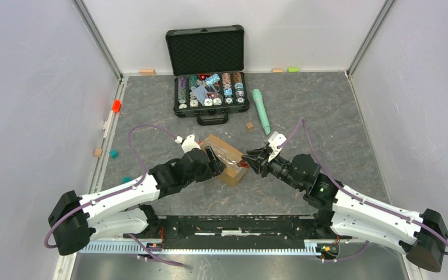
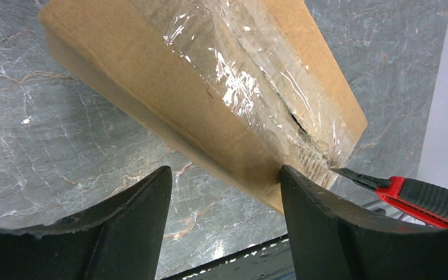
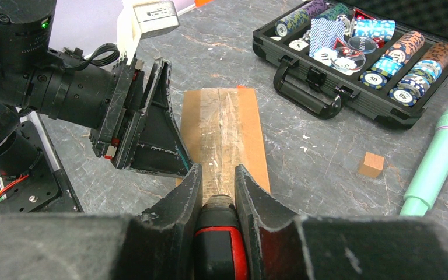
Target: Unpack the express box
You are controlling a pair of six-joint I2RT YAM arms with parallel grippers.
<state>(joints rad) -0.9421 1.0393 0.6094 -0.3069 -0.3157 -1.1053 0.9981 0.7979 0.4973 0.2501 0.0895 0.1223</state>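
The express box (image 1: 227, 150), brown cardboard with glossy clear tape along its top seam, lies on the grey mat between the two arms. My left gripper (image 1: 214, 161) is open beside the box. In the left wrist view (image 2: 224, 175) one finger (image 2: 321, 221) touches the box's (image 2: 210, 76) top face and the other stands apart from it. My right gripper (image 1: 251, 160) is shut on a red and black knife (image 3: 219, 245). The knife's blade tip (image 2: 350, 175) meets the taped end of the box (image 3: 221, 122), where the tape shows a dark slit.
An open black case of poker chips (image 1: 210, 76) stands at the back. A green microphone-shaped object (image 1: 261, 111) and a small wooden block (image 1: 249, 125) lie behind the right gripper. Small coloured blocks lie along the left rail and the back wall.
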